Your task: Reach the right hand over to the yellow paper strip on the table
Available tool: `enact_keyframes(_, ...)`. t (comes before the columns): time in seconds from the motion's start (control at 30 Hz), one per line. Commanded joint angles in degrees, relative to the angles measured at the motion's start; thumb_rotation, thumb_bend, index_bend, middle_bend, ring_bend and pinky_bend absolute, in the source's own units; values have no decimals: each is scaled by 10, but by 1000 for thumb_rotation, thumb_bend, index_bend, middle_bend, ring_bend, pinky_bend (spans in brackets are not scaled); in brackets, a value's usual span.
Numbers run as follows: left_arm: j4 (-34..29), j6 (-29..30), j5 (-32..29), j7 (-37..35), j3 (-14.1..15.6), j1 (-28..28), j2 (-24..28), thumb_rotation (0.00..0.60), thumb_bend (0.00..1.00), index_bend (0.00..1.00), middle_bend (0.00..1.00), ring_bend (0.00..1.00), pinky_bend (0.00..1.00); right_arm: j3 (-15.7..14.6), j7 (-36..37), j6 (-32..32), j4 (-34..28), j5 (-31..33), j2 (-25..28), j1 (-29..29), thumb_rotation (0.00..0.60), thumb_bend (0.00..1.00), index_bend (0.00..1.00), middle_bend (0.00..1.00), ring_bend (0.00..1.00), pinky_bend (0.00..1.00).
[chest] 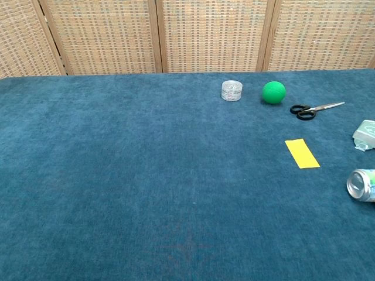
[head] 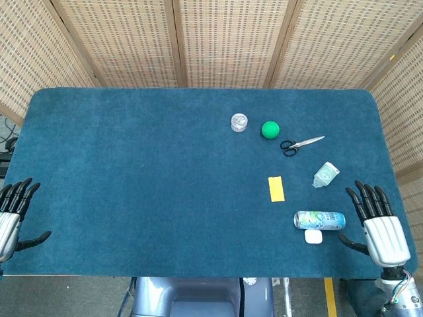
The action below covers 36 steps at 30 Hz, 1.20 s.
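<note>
The yellow paper strip (head: 276,189) (chest: 302,153) lies flat on the blue tablecloth, right of centre. My right hand (head: 379,228) hovers at the table's front right corner, fingers spread and holding nothing, well to the right of the strip and nearer me. A can lies between that hand and the strip. My left hand (head: 12,214) stays at the front left edge, fingers apart and empty. The chest view shows neither hand.
A drink can (head: 319,220) (chest: 363,185) lies on its side with a small white object (head: 313,237) beside it. Behind the strip are a small bottle (head: 326,175), black-handled scissors (head: 299,144), a green ball (head: 269,129) and a clear round jar (head: 238,122).
</note>
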Motion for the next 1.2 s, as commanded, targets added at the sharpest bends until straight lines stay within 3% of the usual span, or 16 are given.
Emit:
enact_keyframes(0.03, 0, 0, 0, 0, 0, 0, 0, 600, 0, 0, 0, 0, 0, 0, -1, -1, 0, 0, 0, 0, 600, 0, 25, 0, 0, 0)
enact_keyframes(0.4, 0, 0, -3, -3, -2, 0, 1, 600, 0, 0, 0, 0, 0, 1, 10, -18, -2, -3, 0, 13, 600, 0, 56, 0, 0, 0)
enact_keyframes(0.53, 2, -7, -8, -1, -5, -4, -2, 600, 0, 0, 0, 0, 0, 21, 5, -44, 8, -7, -4, 46, 600, 4, 106, 0, 0, 0)
enact_keyframes(0.63, 4, -12, -11, 3, -6, -7, -5, 600, 0, 0, 0, 0, 0, 36, 6, -96, 4, 0, 4, 86, 600, 40, 139, 0, 0, 0)
enact_keyframes(0.77, 4, -17, -19, 8, -9, -9, -7, 600, 0, 0, 0, 0, 0, 61, 17, -186, 1, 28, 14, 147, 600, 192, 193, 0, 0, 0)
enact_keyframes(0.9, 6, -25, -31, 11, -13, -11, -10, 600, 0, 0, 0, 0, 0, 80, 0, -284, 12, 75, 5, 206, 600, 261, 224, 0, 0, 0)
enact_keyframes(1.03, 7, -33, -41, 13, -16, -15, -11, 600, 0, 0, 0, 0, 0, 92, -26, -358, 39, 124, -22, 251, 600, 345, 265, 0, 0, 0)
enact_keyframes(1.2, 15, -42, -49, 11, -21, -21, -16, 600, 0, 0, 0, 0, 0, 109, -67, -436, 115, 208, -83, 302, 600, 436, 295, 0, 0, 0)
